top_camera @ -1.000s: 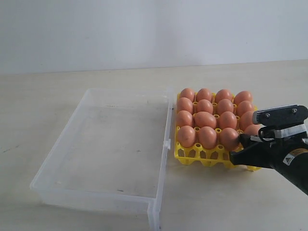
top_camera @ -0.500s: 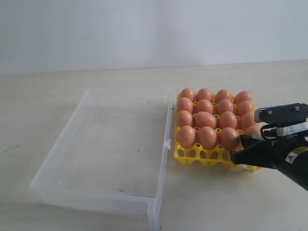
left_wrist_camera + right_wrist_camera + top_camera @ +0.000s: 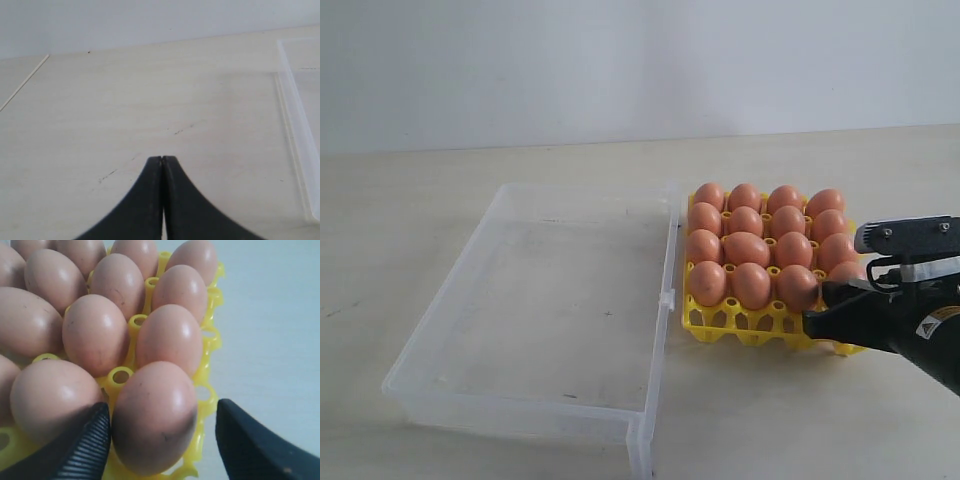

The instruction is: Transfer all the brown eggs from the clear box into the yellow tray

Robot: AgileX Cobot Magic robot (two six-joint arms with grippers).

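- Presently, brown eggs (image 3: 747, 248): all seated in the yellow tray (image 3: 740, 325), four rows of four, right of centre on the desk (image 3: 470, 165).
- clear box (image 3: 560, 300): flat on the desk, just left of the tray, its latch tab (image 3: 667, 299) facing the tray.
- right gripper (image 3: 161, 410): low at the tray's near-right corner, jaws wide astride the corner egg (image 3: 152, 422). One finger is close against the shell, the other stands apart. The egg sits in its cup.
- left gripper (image 3: 162, 162): fingers pressed together, holding nothing, over bare desk near the clear box's wall.
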